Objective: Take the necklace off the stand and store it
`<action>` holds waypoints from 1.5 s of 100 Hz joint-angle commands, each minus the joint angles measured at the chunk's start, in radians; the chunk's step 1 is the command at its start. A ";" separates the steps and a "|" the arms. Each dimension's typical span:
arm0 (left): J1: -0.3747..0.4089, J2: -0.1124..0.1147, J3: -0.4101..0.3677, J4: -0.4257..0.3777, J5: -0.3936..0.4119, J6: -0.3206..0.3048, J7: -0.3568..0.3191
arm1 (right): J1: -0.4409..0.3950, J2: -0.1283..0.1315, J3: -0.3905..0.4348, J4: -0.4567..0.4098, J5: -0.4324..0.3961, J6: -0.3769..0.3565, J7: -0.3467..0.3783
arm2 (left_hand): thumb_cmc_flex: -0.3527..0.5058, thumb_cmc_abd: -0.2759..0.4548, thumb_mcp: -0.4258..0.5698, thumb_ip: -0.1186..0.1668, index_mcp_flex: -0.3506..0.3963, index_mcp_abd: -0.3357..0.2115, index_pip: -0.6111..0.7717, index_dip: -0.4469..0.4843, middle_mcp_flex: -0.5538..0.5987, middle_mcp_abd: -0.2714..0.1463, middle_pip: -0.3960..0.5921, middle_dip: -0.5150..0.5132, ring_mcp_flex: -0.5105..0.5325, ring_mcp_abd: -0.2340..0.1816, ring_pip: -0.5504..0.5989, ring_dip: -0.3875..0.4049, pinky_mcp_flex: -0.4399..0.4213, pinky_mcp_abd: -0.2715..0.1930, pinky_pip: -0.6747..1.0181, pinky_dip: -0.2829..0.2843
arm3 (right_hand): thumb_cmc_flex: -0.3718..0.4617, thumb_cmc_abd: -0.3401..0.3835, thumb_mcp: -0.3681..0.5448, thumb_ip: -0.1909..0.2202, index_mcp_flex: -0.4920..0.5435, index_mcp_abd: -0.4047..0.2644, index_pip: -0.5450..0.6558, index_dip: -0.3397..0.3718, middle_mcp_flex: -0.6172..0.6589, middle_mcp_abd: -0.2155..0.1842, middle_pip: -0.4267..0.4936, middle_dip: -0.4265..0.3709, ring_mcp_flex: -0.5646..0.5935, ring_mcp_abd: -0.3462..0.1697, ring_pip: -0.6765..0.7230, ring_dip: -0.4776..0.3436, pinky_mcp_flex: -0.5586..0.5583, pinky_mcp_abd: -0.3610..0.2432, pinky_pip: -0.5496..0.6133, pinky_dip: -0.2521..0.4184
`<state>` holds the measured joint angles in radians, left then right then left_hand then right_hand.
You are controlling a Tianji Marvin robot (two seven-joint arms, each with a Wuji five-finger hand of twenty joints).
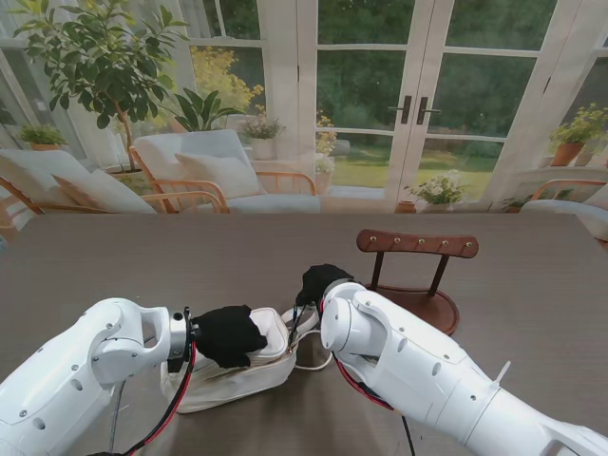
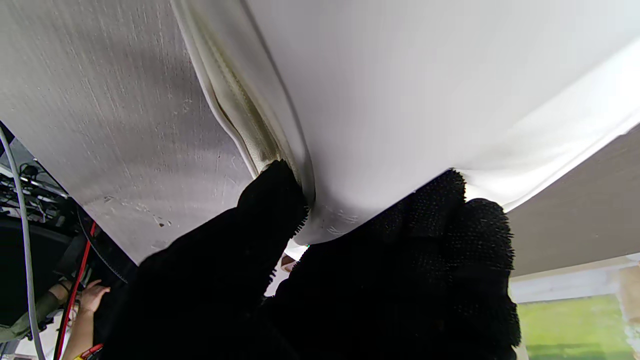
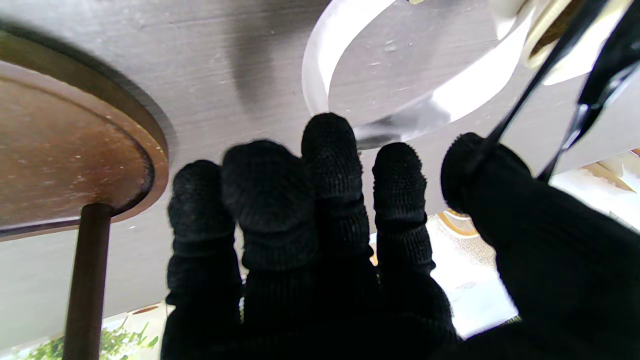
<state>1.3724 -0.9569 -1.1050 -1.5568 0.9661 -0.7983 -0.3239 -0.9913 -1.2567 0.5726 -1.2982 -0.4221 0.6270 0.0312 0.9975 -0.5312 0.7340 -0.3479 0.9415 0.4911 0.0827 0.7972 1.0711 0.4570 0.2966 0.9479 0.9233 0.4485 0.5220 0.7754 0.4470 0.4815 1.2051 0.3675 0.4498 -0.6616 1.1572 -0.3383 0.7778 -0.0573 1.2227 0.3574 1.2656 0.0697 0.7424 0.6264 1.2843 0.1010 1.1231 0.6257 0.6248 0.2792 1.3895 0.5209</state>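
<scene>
The left robot hand clamps the white pouch's rim open. The right robot hand pinches a thin dark necklace over the pouch mouth. Light, limp and slippery, the necklace needs holding high so it feeds inside. The wooden stand looks bare on the bench.

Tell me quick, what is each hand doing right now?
Left hand: fingers shut on the white pouch rim.
Right hand: pinching a thin dark cord, likely the necklace.

Black-gloved fingers pinch a dark cord (stand base beside).
</scene>
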 commanded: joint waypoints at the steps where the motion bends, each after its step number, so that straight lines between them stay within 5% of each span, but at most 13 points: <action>1: 0.055 0.018 0.036 0.078 0.020 -0.018 -0.075 | 0.029 0.003 0.008 0.013 -0.006 0.003 0.001 | 0.256 -0.001 0.205 0.120 0.344 -0.515 1.331 0.110 0.180 -0.401 0.335 0.056 0.064 -0.210 0.046 -0.016 -0.012 -0.192 -0.069 -0.066 | 0.054 0.140 -0.012 0.027 -0.018 -0.039 0.010 0.014 0.040 -0.017 -0.009 0.017 0.030 -0.038 0.006 -0.001 0.266 -0.020 0.057 -0.011; 93: 0.002 0.033 0.115 0.101 -0.050 -0.019 -0.136 | 0.125 -0.050 -0.063 0.084 0.015 0.034 -0.013 | 0.262 -0.008 0.202 0.116 0.344 -0.515 1.342 0.116 0.184 -0.403 0.335 0.061 0.065 -0.216 0.041 -0.014 -0.017 -0.203 -0.071 -0.074 | 0.042 0.168 -0.058 0.023 -0.020 -0.110 -0.026 -0.006 0.043 -0.025 -0.013 0.016 0.030 -0.041 0.003 -0.002 0.259 -0.022 0.059 -0.005; 115: 0.006 0.033 0.111 0.096 -0.044 -0.015 -0.139 | 0.119 -0.040 -0.061 0.072 0.017 0.033 0.004 | 0.264 -0.007 0.201 0.116 0.344 -0.514 1.343 0.116 0.183 -0.402 0.334 0.062 0.060 -0.215 0.039 -0.014 -0.024 -0.203 -0.072 -0.075 | 0.044 0.166 -0.055 0.025 -0.016 -0.099 -0.025 -0.004 0.043 -0.027 -0.013 0.016 0.030 -0.041 0.004 -0.002 0.259 -0.025 0.059 -0.004; 127: 0.021 0.025 0.085 0.091 0.024 -0.035 -0.084 | 0.101 -0.030 -0.053 0.065 0.025 0.020 0.015 | 0.255 0.000 0.205 0.120 0.343 -0.526 1.322 0.106 0.169 -0.398 0.307 0.042 0.047 -0.211 0.020 -0.022 -0.040 -0.187 -0.066 -0.068 | 0.045 0.164 -0.051 0.026 -0.016 -0.091 -0.024 -0.001 0.043 -0.028 -0.013 0.017 0.030 -0.040 0.001 -0.003 0.259 -0.027 0.059 -0.004; 134: 0.044 0.017 0.048 0.078 0.103 -0.051 -0.018 | 0.088 -0.022 -0.049 0.057 0.028 0.011 0.024 | 0.233 0.018 0.215 0.134 0.341 -0.553 1.179 0.024 0.137 -0.389 0.237 -0.025 0.015 -0.217 -0.033 -0.054 -0.074 -0.176 -0.071 -0.056 | 0.045 0.165 -0.051 0.026 -0.016 -0.090 -0.022 0.001 0.042 -0.028 -0.013 0.017 0.030 -0.042 0.002 -0.002 0.259 -0.029 0.059 -0.004; 144: 0.082 0.007 -0.013 0.052 0.171 -0.064 0.059 | 0.064 -0.011 -0.036 0.043 0.033 -0.005 0.030 | 0.152 0.026 0.231 0.178 0.193 -0.526 0.607 -0.277 0.059 -0.353 0.064 -0.045 -0.087 -0.200 -0.121 -0.112 -0.157 -0.205 -0.148 0.043 | 0.047 0.164 -0.050 0.027 -0.017 -0.086 -0.020 0.003 0.043 -0.028 -0.013 0.017 0.031 -0.044 0.003 -0.002 0.259 -0.029 0.060 -0.003; 146: 0.090 0.005 -0.025 0.044 0.181 -0.066 0.068 | 0.059 -0.009 -0.034 0.040 0.033 -0.008 0.032 | 0.130 0.010 0.222 0.174 0.138 -0.520 0.473 -0.332 0.037 -0.344 0.014 -0.054 -0.117 -0.196 -0.121 -0.145 -0.172 -0.205 -0.195 0.107 | 0.047 0.163 -0.050 0.026 -0.017 -0.083 -0.019 0.004 0.043 -0.028 -0.012 0.018 0.030 -0.041 0.003 -0.002 0.259 -0.030 0.061 -0.003; 150: 0.106 0.003 -0.051 0.027 0.205 -0.071 0.090 | 0.051 -0.004 -0.030 0.034 0.034 -0.016 0.036 | 0.038 -0.050 0.216 0.145 0.049 -0.511 0.311 -0.402 0.016 -0.332 -0.061 -0.054 -0.158 -0.195 -0.115 -0.229 -0.195 -0.203 -0.236 0.137 | 0.046 0.165 -0.050 0.026 -0.017 -0.085 -0.019 0.005 0.042 -0.028 -0.013 0.018 0.030 -0.044 0.002 -0.002 0.259 -0.030 0.061 -0.003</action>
<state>1.4174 -0.9721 -1.1502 -1.5690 1.1412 -0.8616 -0.1957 -0.9279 -1.2771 0.5339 -1.2496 -0.3868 0.6250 0.0524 1.0160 -0.4840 0.7896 -0.3018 0.9428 0.5256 0.1333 0.5005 1.0746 0.4865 0.3003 0.9284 0.8607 0.4647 0.5012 0.7153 0.3724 0.5321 1.1150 0.4621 0.4551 -0.6324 1.1109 -0.3383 0.7811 -0.1311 1.1938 0.3575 1.2657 0.0648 0.7317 0.6264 1.2841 0.0993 1.1211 0.6255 0.6248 0.2672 1.3895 0.5205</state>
